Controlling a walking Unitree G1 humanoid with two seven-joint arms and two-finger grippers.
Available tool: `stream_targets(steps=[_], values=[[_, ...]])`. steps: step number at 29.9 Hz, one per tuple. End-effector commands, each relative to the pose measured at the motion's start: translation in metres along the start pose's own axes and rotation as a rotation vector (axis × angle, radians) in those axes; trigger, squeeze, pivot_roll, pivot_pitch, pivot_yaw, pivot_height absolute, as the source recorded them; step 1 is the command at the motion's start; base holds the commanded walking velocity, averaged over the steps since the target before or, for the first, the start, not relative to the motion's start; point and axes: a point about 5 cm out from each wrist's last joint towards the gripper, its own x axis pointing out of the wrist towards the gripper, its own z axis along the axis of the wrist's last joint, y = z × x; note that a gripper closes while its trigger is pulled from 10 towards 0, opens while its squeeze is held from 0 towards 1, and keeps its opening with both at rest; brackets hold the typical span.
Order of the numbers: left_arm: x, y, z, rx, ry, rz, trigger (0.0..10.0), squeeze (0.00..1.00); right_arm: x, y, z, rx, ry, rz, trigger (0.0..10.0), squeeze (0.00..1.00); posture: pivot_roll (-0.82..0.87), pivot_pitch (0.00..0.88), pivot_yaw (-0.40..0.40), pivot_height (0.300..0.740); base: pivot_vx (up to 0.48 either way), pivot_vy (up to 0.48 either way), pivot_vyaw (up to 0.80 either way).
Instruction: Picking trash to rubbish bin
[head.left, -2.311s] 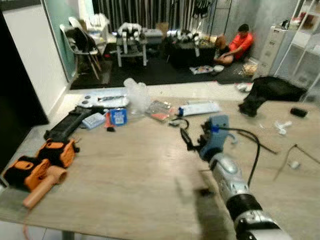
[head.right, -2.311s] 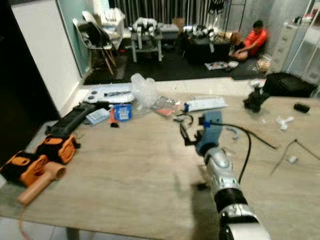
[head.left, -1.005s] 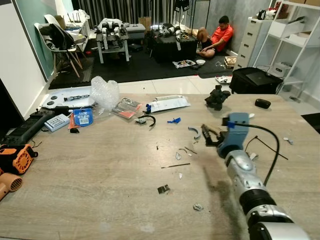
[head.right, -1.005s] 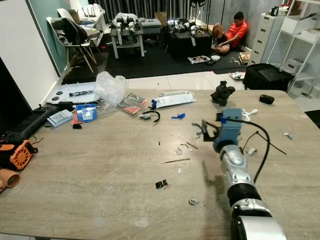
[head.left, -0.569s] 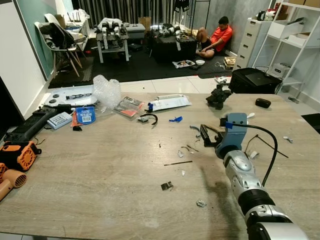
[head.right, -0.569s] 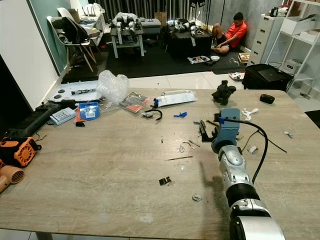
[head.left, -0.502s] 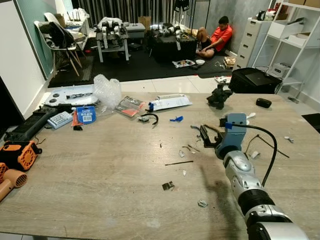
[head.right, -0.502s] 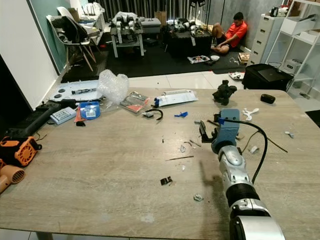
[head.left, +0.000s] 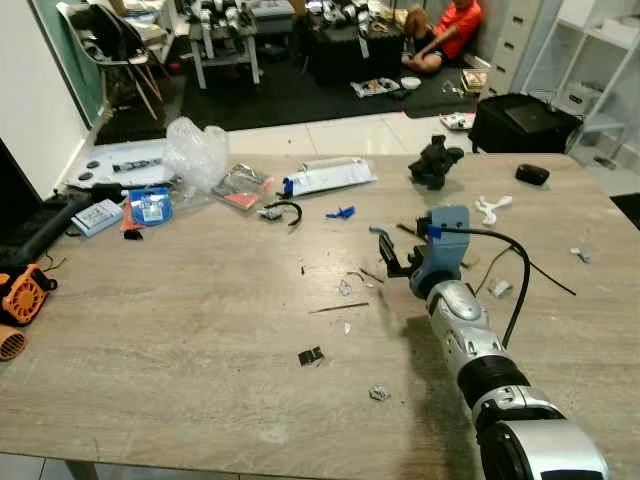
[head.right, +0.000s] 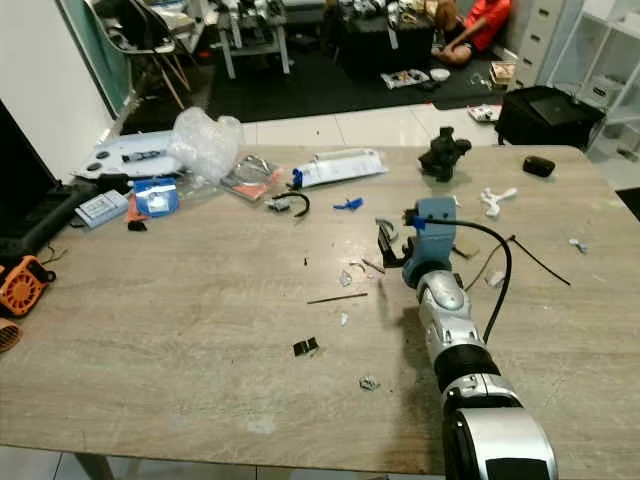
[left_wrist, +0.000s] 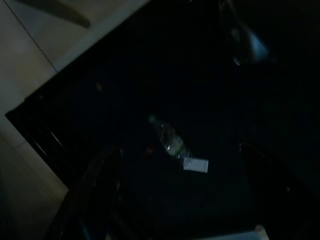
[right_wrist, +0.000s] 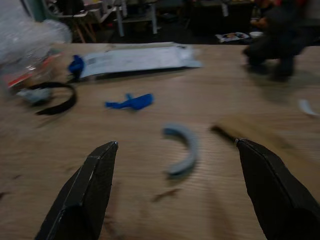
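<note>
I'm holding my right gripper (right_wrist: 175, 192) over the table (head.left: 180, 330), fingers spread wide, a grey curved scrap (right_wrist: 181, 142) lying just ahead between them; I'm judging I should drop straight down and straddle it before closing

Counts on my bench (head.left: 200, 340)
One clear plastic bag (head.left: 196, 153), one blue scrap (head.left: 340, 212), one grey curved piece (right_wrist: 181, 147), one black ring (head.left: 285, 211), one white packet (head.left: 330, 176).

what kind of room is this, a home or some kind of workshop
Likely a workshop or lab-like room: a wooden table strewn with scraps, cables and an orange tool, white shelving, and equipment tables on a black mat where a person sits.
</note>
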Motion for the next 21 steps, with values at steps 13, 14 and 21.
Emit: stream_targets(steps=[13, 14, 21], values=[[-0.017, 0.015, -0.058, 0.034, 0.073, 0.050, 10.0, 0.00, 0.019, -0.022, 0.042, 0.001, -0.053, -0.069, 10.0, 0.00, 0.05, 0.428, 0.078, 0.740, 0.000, 0.000, 0.00], [-0.018, 0.016, -0.060, 0.037, 0.075, 0.051, 10.0, 0.00, 0.020, -0.024, 0.048, 0.005, -0.069, -0.076, 10.0, 0.00, 0.05, 0.428, 0.078, 0.740, 0.000, 0.000, 0.00], [-0.020, 0.019, -0.066, 0.057, 0.070, 0.051, 10.0, 0.00, 0.025, -0.048, 0.086, -0.016, -0.153, -0.128, 10.0, 0.00, 0.05, 0.455, 0.094, 0.740, 0.000, 0.000, 0.00]])
